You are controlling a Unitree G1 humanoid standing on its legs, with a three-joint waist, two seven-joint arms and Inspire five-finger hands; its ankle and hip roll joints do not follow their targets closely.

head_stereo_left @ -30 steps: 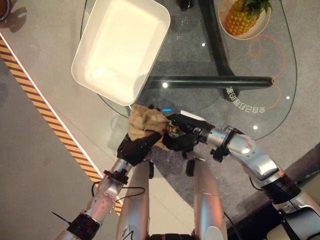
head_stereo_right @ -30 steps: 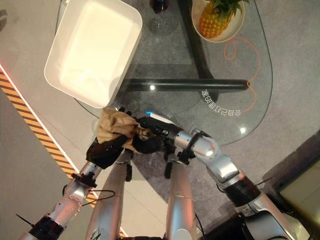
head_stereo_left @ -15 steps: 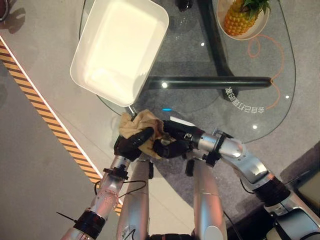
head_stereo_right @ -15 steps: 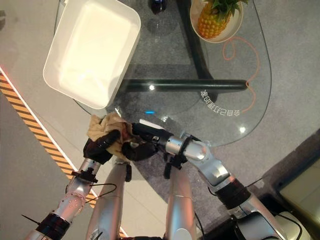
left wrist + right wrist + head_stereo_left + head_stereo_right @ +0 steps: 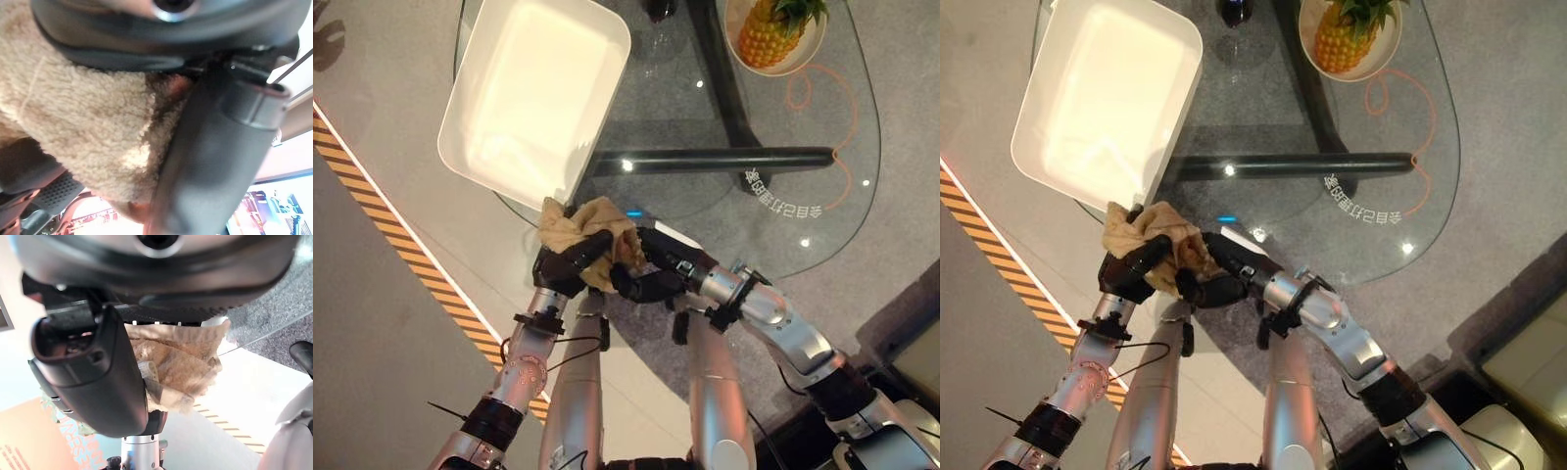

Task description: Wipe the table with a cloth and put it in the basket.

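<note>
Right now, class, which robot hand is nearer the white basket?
Left. The left robot hand, gripping the tan cloth, sits just below the white basket's near corner; the right robot hand is further right.

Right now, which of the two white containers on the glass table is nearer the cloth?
The large rectangular white basket: its near corner sits just beyond the tan cloth. The round bowl holding the pineapple stands at the table's far right.

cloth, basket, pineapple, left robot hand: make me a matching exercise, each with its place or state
Column one:
1. cloth
2. basket
3. pineapple
4. left robot hand

Column two:
A. in a bowl at the table's far right
B. white and empty, on the table's far left
C. bunched between both hands at the table's near edge
D. curled round the tan fabric

Pairs: 1-C, 2-B, 3-A, 4-D
</note>
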